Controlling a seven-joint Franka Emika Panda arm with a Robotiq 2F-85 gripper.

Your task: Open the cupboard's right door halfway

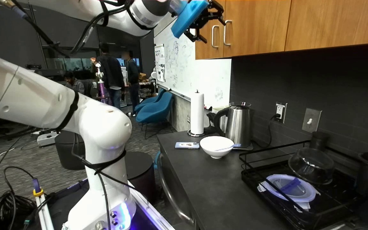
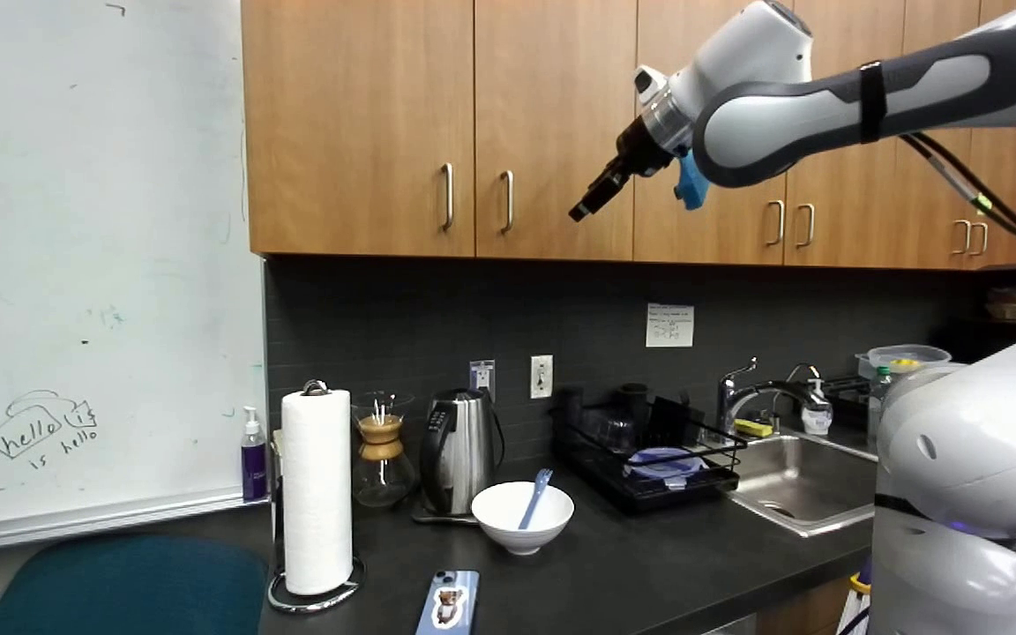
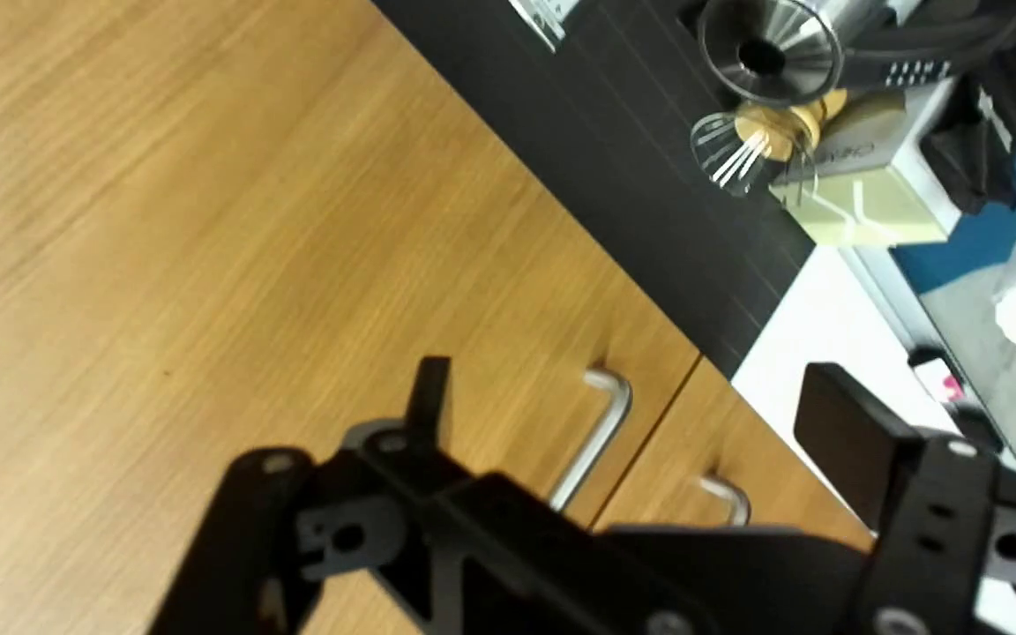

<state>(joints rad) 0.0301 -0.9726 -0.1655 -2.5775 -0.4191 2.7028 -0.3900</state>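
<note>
— Where is the cupboard (image 1: 257, 25)?

— High on the wall, above the dark surface (image 2: 640, 573), a long run of brown wood. Its right door (image 2: 552, 97), in the pair beside the whiteboard (image 2: 111, 220), sits closed, flush with the left door (image 2: 358, 106).

— And the claw (image 3: 630, 397)?

— In front of that right door, its fingers (image 3: 847, 432) spread wide, gripping nothing. From the wrist, you can see the door's upright metal handle (image 3: 592, 450) beyond the fingers, in the gap, apart from them. The white arm (image 2: 750, 66) carries it in both exterior views.

— And below?

— A steel kettle (image 2: 466, 459), with a glass coffee maker (image 2: 382, 438) just beside it. In front stands a white bowl (image 2: 504, 529) with a blue fork (image 2: 534, 500) leaning in it.

— Anything nearer the edge?

— A phone (image 2: 451, 606) in a blue case, lying back up, and near it a paper towel roll (image 2: 317, 494) upright on its stand.

— Along the other way?

— A black dish rack (image 2: 593, 481) with a round purple-rimmed lid (image 1: 291, 187) in it, then a steel sink (image 2: 825, 476).

— And farther off?

— The whiteboard has "hello" scrawled on it twice. Blue chairs (image 1: 155, 110) stand by it, and in an exterior view people (image 1: 109, 73) show in the dim room behind.
</note>
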